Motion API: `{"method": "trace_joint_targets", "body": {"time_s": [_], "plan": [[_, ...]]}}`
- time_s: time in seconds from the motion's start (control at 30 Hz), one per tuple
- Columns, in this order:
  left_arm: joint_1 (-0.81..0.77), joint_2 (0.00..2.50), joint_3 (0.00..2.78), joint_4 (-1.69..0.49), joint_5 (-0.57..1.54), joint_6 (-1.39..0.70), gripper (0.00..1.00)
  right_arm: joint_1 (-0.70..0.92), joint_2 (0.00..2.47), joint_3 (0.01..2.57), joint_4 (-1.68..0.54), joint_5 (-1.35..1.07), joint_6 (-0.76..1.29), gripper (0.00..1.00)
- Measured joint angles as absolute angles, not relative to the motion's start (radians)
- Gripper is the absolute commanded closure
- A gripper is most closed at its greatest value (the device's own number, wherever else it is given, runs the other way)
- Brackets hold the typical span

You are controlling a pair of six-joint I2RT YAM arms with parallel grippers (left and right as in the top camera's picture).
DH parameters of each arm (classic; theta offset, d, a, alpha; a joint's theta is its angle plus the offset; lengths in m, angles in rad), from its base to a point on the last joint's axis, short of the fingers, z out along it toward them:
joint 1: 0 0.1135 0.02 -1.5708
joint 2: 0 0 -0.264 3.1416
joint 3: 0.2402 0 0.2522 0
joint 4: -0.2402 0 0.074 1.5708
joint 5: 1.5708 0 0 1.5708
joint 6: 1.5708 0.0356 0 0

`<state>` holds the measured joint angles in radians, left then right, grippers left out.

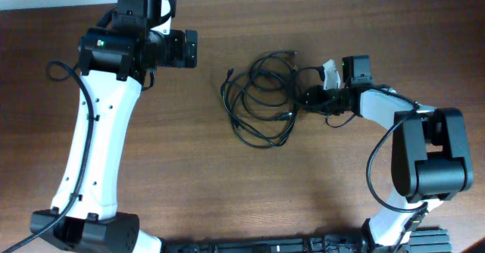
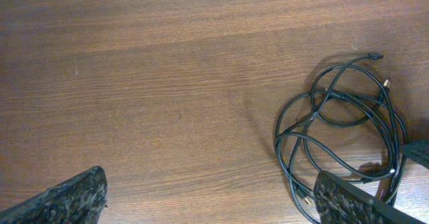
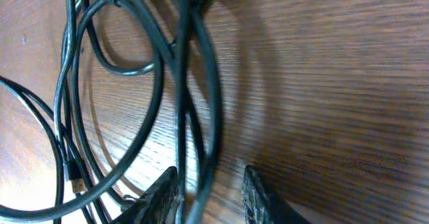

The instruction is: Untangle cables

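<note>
I see cables [image 1: 261, 98] loosely coiled mid-desk [image 1: 227, 192], stretched slightly far-to-near, top plug pointing right, left claw [image 2: 214, 207] spread wide, right claw [image 3: 209, 184] straddling two strands, grip unclear

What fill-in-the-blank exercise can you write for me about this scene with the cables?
1. The cables are ___ in colour.
2. The left gripper is off the tangle, with its jaws wide ___.
3. In the overhead view, the right gripper, with strands passing between its fingers, is at the tangle's ___ side.

Missing words: black; open; right.
</note>
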<state>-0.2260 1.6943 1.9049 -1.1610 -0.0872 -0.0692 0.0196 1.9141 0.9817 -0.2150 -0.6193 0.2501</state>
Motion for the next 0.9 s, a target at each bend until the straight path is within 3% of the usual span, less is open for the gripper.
{"method": "trace_joint_targets", "body": {"time_s": [0.1,0.23,0.9], "plan": [[-0.226,1.694,1.905,-1.161,-0.087,-0.070,0.01,0.040,1.906,0.982,-0.208,-0.582,0.289,0.67],[-0.226,1.694,1.905,-1.161,-0.087,-0.069,0.01,0.042,1.905,0.983,-0.208,-0.553,0.321,0.84],[-0.226,1.694,1.905,-1.161,-0.087,-0.070,0.01,0.106,1.898,0.994,-0.204,-0.417,0.341,0.82]]}}
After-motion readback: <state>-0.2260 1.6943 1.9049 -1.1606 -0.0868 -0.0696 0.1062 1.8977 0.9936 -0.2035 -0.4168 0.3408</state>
